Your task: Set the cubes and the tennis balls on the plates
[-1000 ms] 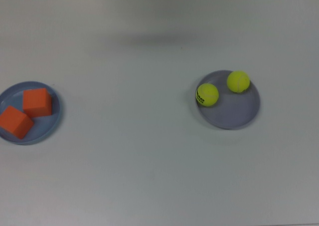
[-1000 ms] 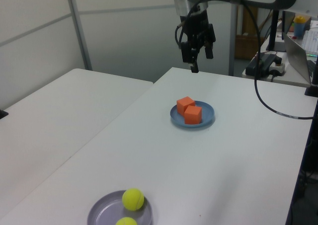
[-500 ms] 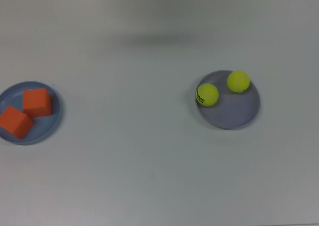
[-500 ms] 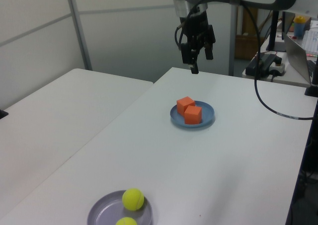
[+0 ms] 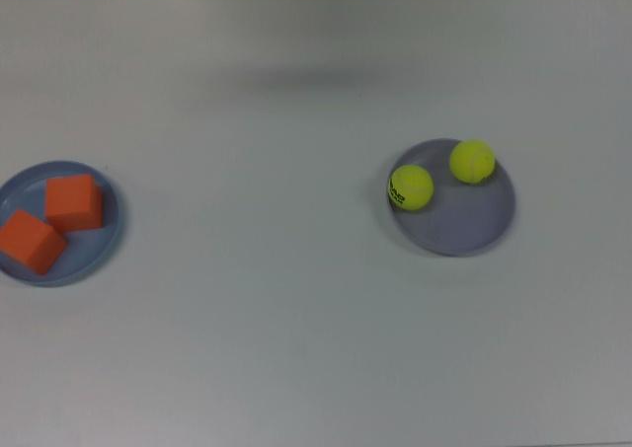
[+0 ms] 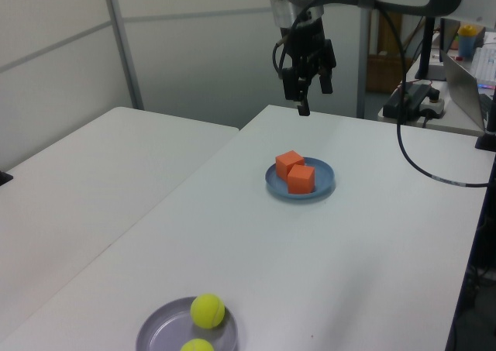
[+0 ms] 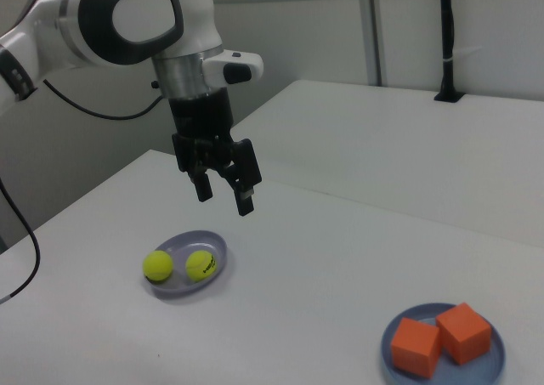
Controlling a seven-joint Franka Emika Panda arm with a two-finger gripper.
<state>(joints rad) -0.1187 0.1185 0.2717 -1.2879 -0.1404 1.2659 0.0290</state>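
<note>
While the claw (image 7: 223, 189) hangs spread and empty, both cubes (image 5: 73, 202) and both tennis balls (image 5: 411, 186) sit on their plates (image 5: 484, 225).

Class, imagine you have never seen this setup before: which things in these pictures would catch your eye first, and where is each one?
The two orange cubes stand out most, side by side on the blue plate at the top view's left edge. Next come the two yellow-green tennis balls, resting on the lavender plate toward the top view's right. In the right view the robot's black pincer hangs open and empty above the white table.
</note>
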